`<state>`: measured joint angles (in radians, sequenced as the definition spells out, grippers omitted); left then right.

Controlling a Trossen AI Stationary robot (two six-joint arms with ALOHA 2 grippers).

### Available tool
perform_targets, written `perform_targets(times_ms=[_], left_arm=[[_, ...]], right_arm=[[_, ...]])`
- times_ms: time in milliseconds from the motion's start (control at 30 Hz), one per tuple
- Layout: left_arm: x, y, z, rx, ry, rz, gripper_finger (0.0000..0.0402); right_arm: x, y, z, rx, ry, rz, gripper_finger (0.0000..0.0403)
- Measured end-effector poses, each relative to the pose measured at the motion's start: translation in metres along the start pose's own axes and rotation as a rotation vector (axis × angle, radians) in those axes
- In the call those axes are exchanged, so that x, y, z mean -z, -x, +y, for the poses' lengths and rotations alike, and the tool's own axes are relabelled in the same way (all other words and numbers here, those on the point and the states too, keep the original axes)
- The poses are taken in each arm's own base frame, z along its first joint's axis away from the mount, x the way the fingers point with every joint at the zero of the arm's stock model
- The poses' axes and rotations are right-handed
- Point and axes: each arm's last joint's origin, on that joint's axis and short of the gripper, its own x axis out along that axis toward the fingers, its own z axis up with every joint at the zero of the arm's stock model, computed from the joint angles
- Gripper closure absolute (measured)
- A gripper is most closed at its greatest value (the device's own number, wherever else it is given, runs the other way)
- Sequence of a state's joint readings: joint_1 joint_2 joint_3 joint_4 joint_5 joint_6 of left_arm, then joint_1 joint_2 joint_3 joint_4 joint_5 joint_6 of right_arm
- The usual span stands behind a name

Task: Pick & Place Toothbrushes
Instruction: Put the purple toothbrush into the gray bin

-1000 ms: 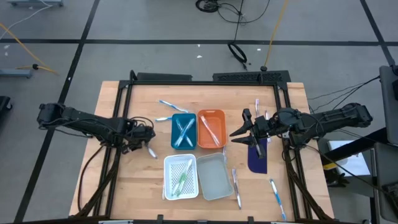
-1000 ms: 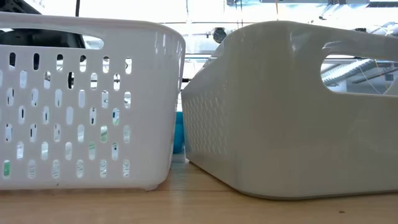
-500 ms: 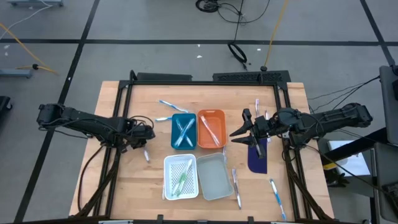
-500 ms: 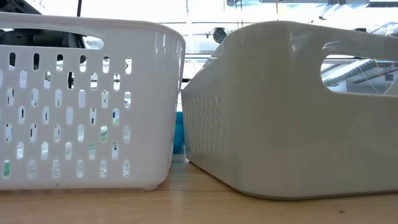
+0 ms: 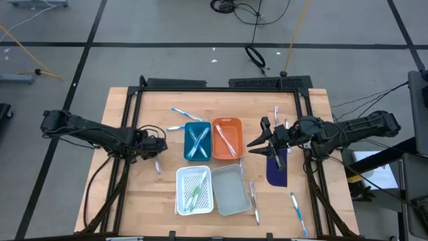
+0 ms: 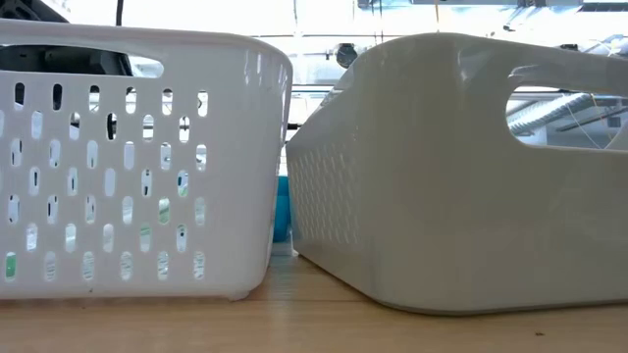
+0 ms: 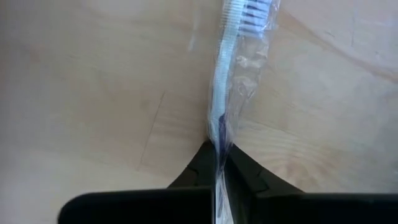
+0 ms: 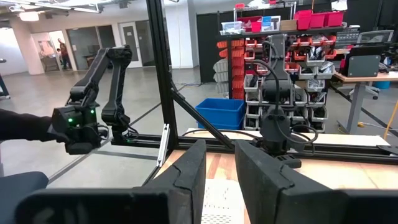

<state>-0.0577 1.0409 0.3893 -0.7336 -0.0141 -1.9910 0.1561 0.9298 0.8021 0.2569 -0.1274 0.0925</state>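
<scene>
A toothbrush (image 5: 158,167) in a clear wrapper (image 7: 227,68) lies on the wooden table left of the trays, its bristle head pointing away from my left gripper (image 5: 154,151). That gripper points down and is shut on it. My right gripper (image 5: 257,142) hangs level above the table right of the orange tray (image 5: 227,139), open and holding nothing. Two light blue toothbrushes lie crossed in the blue tray (image 5: 197,140). An orange one lies in the orange tray, and green ones lie in the white perforated tray (image 5: 194,189). My left gripper pinches the wrapped toothbrush by its handle (image 7: 219,134) between the two fingertips, near the toothbrush's middle. The fingers come from above, pointing down. The rest of the toothbrush stretches out over the table; I cannot tell whether it rests there.
A grey tray (image 5: 231,189) stands beside the white one, and both fill the low view. A dark blue pad (image 5: 276,171) lies under my right arm. Loose toothbrushes lie at the far left of the trays (image 5: 179,112), near the front (image 5: 253,194) and at the front right (image 5: 297,211).
My left gripper has shut on the toothbrush and rolled a little. The toothbrush's free end has swung slightly toward the table's left edge.
</scene>
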Motion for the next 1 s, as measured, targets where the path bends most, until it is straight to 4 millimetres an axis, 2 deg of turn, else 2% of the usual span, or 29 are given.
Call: perform_targets(times_ms=[467, 733, 1000], left_arm=[[0.012, 0.007, -0.005, 0.065, -0.123, 0.002, 0.0398], [0.023, 0.014, -0.016, 0.261, -0.359, 0.017, 0.0398], [0.022, 0.031, -0.014, 0.417, -0.423, -0.091, 0.0397]], right_arm=[[0.0, 0.0, 0.0, 0.0, 0.0, 0.0, 0.0326], [0.0, 0.0, 0.0, 0.0, 0.0, 0.0, 0.0326], [0.0, 0.0, 0.0, 0.0, 0.0, 0.003, 0.0326]])
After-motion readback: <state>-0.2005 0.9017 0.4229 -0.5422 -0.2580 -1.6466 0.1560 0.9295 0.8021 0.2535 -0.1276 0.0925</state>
